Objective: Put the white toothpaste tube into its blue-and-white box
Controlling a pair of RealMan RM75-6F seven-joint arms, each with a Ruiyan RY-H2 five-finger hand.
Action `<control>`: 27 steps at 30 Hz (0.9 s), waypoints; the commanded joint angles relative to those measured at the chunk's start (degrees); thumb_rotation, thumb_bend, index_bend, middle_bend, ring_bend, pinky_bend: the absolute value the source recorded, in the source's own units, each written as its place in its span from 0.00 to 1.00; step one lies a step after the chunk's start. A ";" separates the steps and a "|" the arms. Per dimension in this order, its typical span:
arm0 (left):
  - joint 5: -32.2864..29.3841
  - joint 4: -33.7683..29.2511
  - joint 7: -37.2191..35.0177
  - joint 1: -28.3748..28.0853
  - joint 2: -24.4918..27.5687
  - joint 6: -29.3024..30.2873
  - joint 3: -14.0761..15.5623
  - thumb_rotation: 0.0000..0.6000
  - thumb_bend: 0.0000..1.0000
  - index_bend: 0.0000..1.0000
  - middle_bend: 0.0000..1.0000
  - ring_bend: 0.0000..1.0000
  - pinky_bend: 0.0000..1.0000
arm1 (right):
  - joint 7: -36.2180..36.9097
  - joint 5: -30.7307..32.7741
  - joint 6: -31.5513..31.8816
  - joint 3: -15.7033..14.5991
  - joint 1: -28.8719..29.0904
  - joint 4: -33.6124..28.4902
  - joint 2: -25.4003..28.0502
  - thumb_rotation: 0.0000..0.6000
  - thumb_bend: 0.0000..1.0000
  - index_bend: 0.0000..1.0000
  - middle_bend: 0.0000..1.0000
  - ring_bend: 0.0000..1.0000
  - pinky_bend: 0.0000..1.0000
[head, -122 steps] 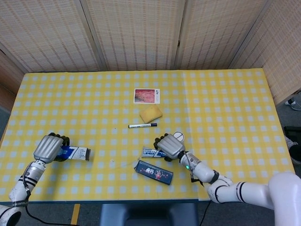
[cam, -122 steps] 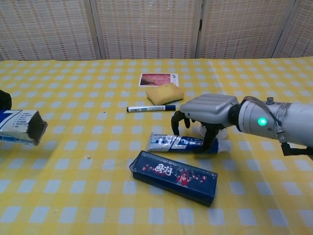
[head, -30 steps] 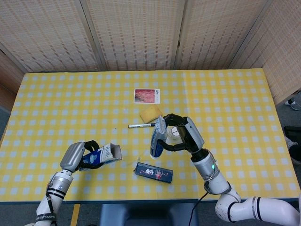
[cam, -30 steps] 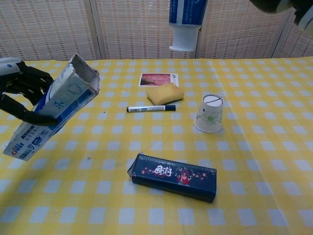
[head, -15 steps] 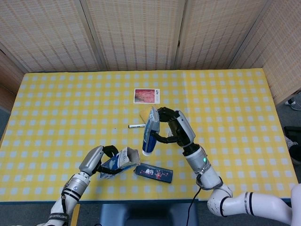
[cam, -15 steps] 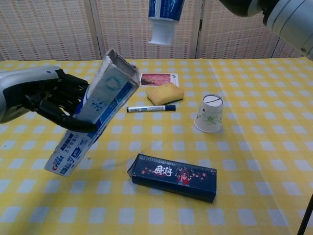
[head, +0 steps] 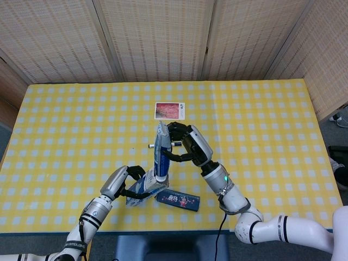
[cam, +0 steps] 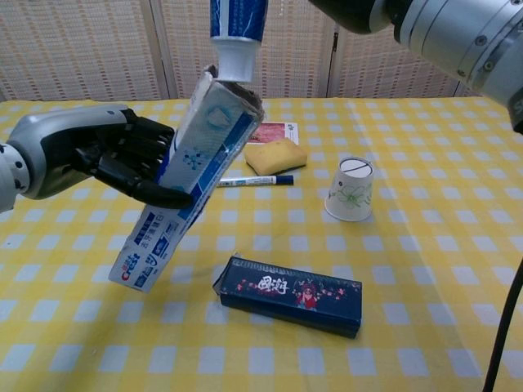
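My left hand (cam: 98, 155) (head: 120, 184) grips the blue-and-white box (cam: 189, 175) (head: 142, 189) around its middle, tilted with the open end up and to the right. My right hand (head: 187, 145) holds the white toothpaste tube (head: 161, 153) (cam: 237, 34) upright, cap end down. In the chest view the tube's white cap hangs just above the box's open mouth, touching or nearly touching its rim. Most of the tube runs off the top of that view, where only part of the right forearm shows.
A dark blue patterned box (cam: 291, 294) (head: 178, 199) lies near the front edge. A paper cup (cam: 352, 189), a yellow sponge (cam: 274, 155), a black marker (cam: 257, 180) and a photo card (head: 169, 110) sit behind it on the yellow checked tablecloth (head: 261, 119).
Both hands have moved toward each other: the box has gone right and risen more upright, the tube has gone left and higher, so its cap now meets the box's mouth.
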 commanded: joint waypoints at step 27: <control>3.39 -0.18 -16.14 0.38 5.86 -6.32 -2.56 1.00 0.20 0.65 0.65 0.51 0.42 | 3.54 -4.30 -1.47 -0.77 3.04 6.45 -2.48 1.00 0.36 0.76 0.62 0.69 0.66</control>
